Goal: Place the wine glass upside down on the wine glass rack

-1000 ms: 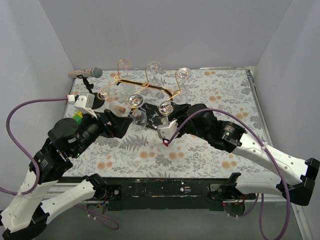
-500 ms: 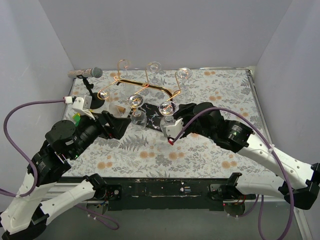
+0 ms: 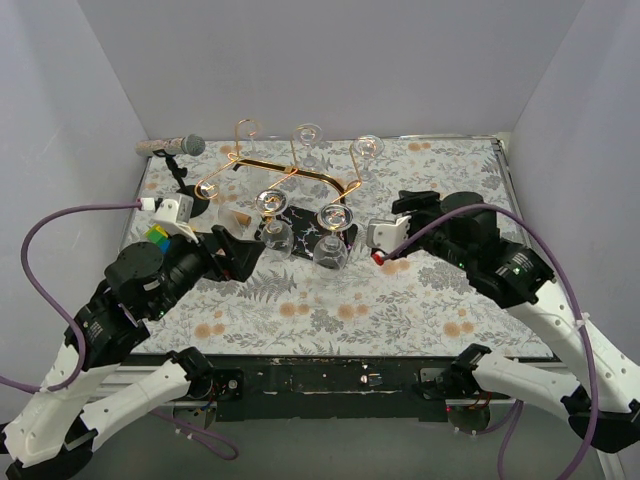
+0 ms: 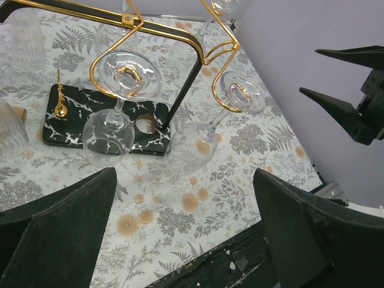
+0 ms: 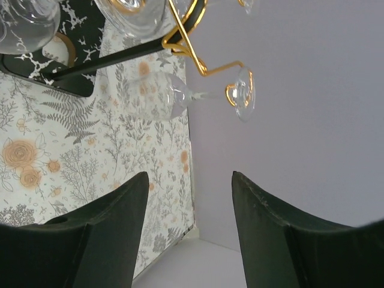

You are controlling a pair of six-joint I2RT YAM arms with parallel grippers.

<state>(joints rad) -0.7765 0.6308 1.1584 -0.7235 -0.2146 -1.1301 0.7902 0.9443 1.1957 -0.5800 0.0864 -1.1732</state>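
Overhead, you see the wine glass (image 3: 334,248) hanging bowl-down from a front curl of the gold wire wine glass rack (image 3: 280,166). Its foot is caught in the wire and its bowl hangs just beside the end of the veined black base (image 4: 75,123), at about 5 o'clock of the rack. A second glass (image 3: 272,232) hangs the same way at its 9 o'clock.

Your right fingers (image 5: 108,234) stand apart with nothing between them, at the wine glass's 3 o'clock and clear of it. Your left fingers (image 4: 60,234) are likewise spread and empty, at roughly 8 o'clock of the rack, high over the floral desk (image 3: 450,290). A microphone (image 3: 172,146) sits at the desk's 11 o'clock corner, well apart from the work.

By the look of things, the wine glass is on the rack as asked. Should you need to reseat it, treat it as light, thin-walled and brittle, with a slick surface that gives the fingers little bite. Take it across the bowl near where the stem joins, or on the stem itself, with a soft close. The rim and the foot's edge look the likeliest places to chip. It hangs free on narrow wire, so even a light knock could set it swinging into its neighbour.
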